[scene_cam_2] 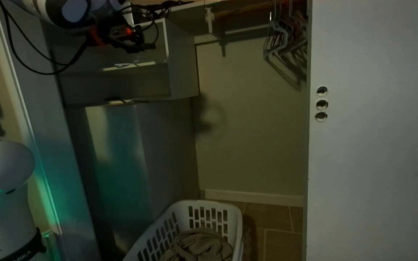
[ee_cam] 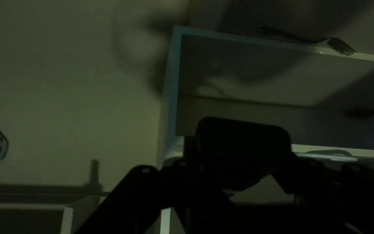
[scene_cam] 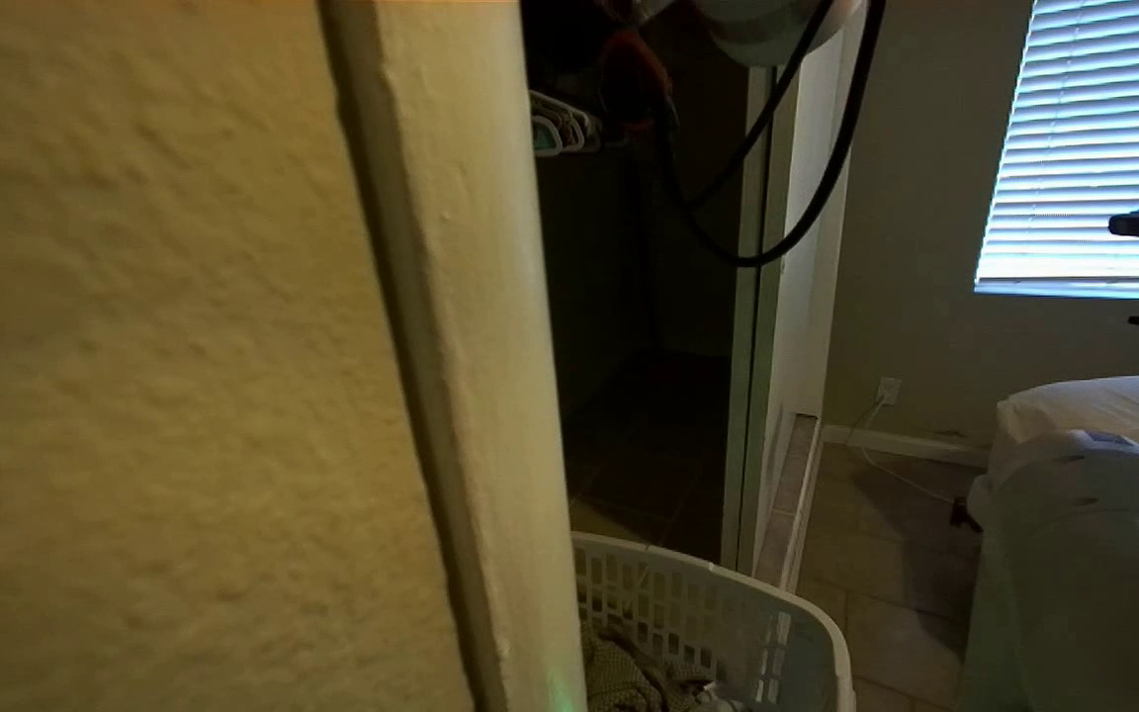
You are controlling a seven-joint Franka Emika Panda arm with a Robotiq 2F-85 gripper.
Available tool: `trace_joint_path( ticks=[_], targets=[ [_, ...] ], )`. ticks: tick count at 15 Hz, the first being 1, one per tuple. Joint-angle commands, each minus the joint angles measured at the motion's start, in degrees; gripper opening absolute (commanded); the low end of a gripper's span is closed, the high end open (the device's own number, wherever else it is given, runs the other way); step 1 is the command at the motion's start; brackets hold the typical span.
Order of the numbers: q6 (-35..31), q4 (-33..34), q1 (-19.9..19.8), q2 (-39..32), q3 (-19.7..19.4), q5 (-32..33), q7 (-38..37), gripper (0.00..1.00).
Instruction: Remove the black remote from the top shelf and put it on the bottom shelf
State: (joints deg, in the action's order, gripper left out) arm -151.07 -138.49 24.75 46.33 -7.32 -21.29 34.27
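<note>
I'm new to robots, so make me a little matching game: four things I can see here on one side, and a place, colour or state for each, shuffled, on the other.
Things
1. black remote
2. laundry basket
3. clothes hangers
4. window blinds

Places, colours and states
A. hanging inside the closet
B. bluish white, bright with light
C. held between the fingers
D. white, with a rumpled cloth in it

Right pairs: 1-C, 2-D, 3-A, 4-B.
</note>
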Motion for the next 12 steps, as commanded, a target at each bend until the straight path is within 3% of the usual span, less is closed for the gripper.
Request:
trace_joint_path(
  ticks=[1,6,12],
  targets=[
    [-0.15,-3.56,-3.65,3.12,0.97,3.12,-6.23,0.31],
    [1.98,-5.81,-5.78,4.58,0.87,6.04,-11.36,0.31],
    [9.56,-5.53,-4.48,4.23,0.14,5.89,-11.86,0.31]
  ],
)
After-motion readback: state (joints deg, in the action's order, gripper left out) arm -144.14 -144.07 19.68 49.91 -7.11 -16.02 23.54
